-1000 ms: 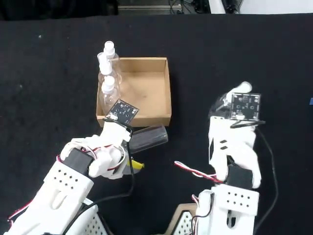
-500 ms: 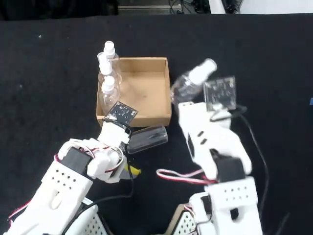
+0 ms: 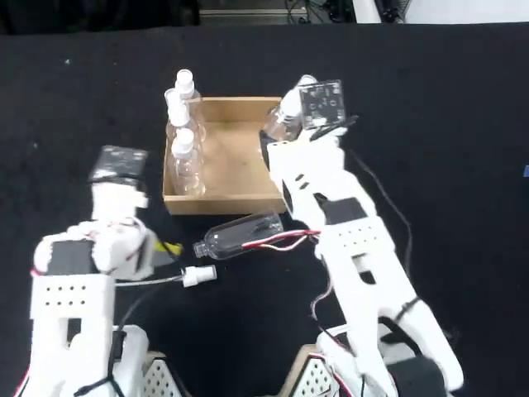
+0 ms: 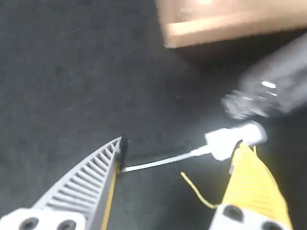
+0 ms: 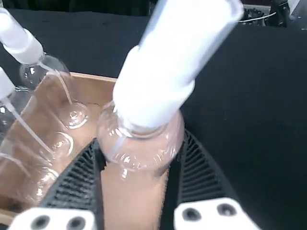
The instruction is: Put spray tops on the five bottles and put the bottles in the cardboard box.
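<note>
We box fourth bottle (image 5: 153, 96), gripped in right hand (image 5: 141, 146) over box (image 3: 227, 203). Next: open left hand (image 4: 178, 143) moves away from top (image 4: 230, 139).

Even overhead light; black cloth counter (image 3: 430, 99) shows only faint shadows. Small glints mark the clear plastic bottle (image 3: 241, 235) lying at 6 o'clock of the brown cardboard box (image 3: 227, 201).

Open brown cardboard box (image 3: 248, 165) holds three bottles (image 3: 186, 161), clear and white-capped, upright along its 9 o'clock wall. A fourth bottle (image 3: 279, 122), also capped, tilts over the box's 2 o'clock corner. An uncapped bottle (image 3: 244, 234) lies sideways at the box's 6 o'clock, with a loose spray top (image 3: 198, 275) at the bottle's 7 o'clock.
</note>
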Controlling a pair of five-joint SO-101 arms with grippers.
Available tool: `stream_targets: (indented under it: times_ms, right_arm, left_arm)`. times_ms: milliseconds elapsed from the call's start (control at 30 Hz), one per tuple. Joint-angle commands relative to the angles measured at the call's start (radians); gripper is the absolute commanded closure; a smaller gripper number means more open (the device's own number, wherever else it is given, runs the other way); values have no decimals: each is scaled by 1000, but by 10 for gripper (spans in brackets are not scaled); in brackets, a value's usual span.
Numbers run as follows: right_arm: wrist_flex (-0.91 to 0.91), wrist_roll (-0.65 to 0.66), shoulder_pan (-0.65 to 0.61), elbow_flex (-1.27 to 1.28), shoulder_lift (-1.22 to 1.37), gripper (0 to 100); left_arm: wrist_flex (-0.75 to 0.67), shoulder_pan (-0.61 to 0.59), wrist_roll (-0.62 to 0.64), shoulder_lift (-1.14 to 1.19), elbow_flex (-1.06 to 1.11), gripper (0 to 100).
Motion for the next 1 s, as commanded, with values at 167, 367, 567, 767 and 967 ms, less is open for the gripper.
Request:
stream_targets:
  times_ms: [167,367,567,767,967]
  right_arm:
    - [-192,5,-69,-85,104,973]
    - [-288,140,-69,-87,205,974]
    - [-324,166,-64,-160,303,974]
    - [-324,166,-71,-268,430,974]
    - [-324,166,-49,-355,539,974]
  left_arm:
    - [-193,-308,26,-20,84,668]
    - [-305,-306,127,-20,177,668]
    - [-351,-314,163,-20,228,668]
    - [-353,-311,181,-20,251,668]
    - [-353,-308,181,-20,259,668]
